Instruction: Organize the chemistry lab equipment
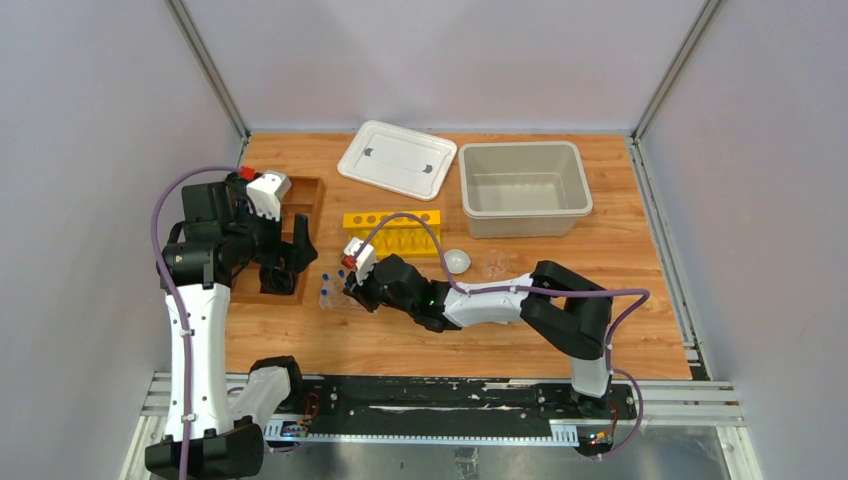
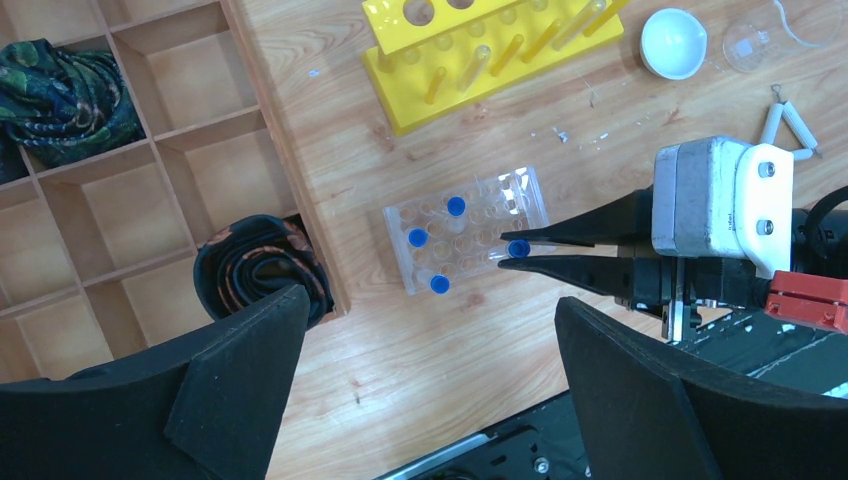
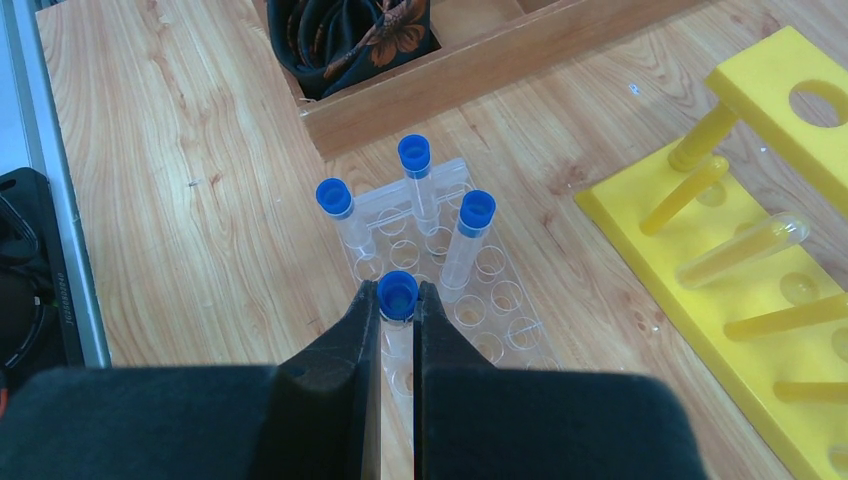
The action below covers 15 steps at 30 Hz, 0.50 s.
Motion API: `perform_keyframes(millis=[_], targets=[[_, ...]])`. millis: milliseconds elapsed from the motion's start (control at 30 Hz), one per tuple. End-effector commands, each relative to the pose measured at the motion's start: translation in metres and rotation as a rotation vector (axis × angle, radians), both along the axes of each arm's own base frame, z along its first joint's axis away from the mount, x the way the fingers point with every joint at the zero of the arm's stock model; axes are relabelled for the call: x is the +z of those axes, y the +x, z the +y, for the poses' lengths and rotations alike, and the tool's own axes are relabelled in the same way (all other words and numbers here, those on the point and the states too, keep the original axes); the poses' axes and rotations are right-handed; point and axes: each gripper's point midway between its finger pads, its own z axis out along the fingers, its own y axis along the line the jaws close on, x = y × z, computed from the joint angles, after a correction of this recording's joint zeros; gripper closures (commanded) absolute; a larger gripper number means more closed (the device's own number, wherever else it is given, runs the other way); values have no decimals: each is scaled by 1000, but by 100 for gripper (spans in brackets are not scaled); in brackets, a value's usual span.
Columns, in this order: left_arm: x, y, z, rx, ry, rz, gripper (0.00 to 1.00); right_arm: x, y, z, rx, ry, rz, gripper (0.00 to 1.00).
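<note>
1. Right jaws: I read them as closed on the cap end of one blue-capped tube (image 3: 398, 296). The fingertips press the cap from both sides, with only the cap's width between them.
2. Tube position: the held tube stands upright with its long axis vertical. It sits at the near edge of the clear rack (image 3: 510, 300), which rests on the worktop (image 3: 180, 150) beside the wooden tray (image 3: 470, 70). The fingers hide its lower end, so I cannot tell whether it is seated in a well.
3. Rack contents: three more tubes (image 3: 476, 212) stand upright in wells beyond the jaws, on the side toward the wooden tray.
4. Governing relation: the tube's axis is in line with the wells below it, so I judge the coming move to be a straight vertical one. Any sideways drift risks knocking the neighbouring tubes or shifting the light rack.
5. Left jaws: they are spread wide and hold nothing. They hang above the worktop at the tray's edge, well short of the rack. The right arm (image 1: 500, 300) is the nearer one and has the tube.
6. Remaining items: the white bowl (image 2: 672, 42), a glass beaker (image 2: 748, 45) and the white triangle (image 2: 792, 118) lie loose past the yellow rack (image 3: 690, 340).
</note>
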Motion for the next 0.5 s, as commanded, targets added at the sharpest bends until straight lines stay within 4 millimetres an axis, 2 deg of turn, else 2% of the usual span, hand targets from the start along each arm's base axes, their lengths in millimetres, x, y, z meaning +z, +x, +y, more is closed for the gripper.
perform_keyframes(millis=[0, 467], targets=[[8, 1, 0, -5, 7, -35, 0, -13, -4, 1, -7, -8, 2, 100], [11, 2, 0, -6, 11, -44, 0, -34, -4, -2, -16, -35, 11, 100]])
